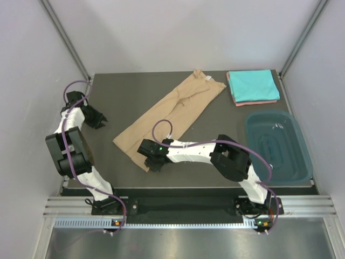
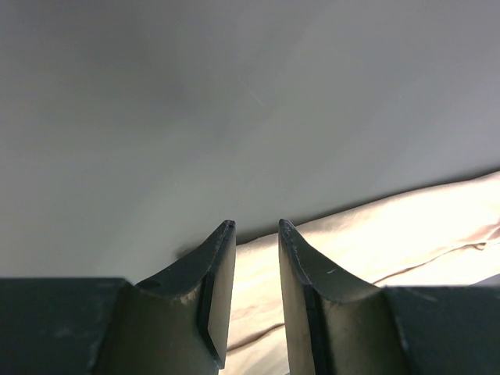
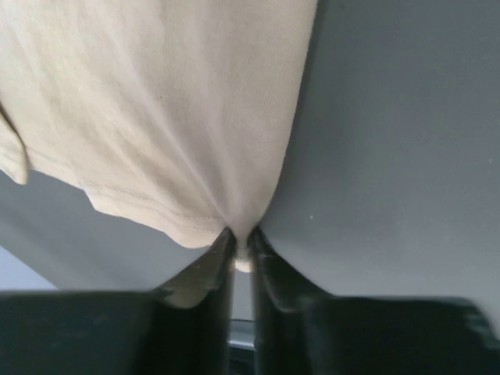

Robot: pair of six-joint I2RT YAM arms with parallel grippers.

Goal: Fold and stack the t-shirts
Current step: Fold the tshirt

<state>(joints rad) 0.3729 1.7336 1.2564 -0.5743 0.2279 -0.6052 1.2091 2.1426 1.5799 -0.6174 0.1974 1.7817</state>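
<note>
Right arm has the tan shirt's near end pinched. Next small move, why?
Probably keep the right gripper low and drag that end a little to the right and front, straightening the shirt: the cloth is clamped between its fingers, the tan shirt lies long and not yet folded crosswise, and the left gripper hangs open, away from it.

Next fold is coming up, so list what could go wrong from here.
1. The right gripper pinches only a thin edge of the tan t-shirt; the cloth could slip out when lifted.
2. The left gripper is open and off the cloth, so pulling one corner alone may drag or bunch the shirt.
3. The shirt lies diagonally; a skewed fold could result.
</note>
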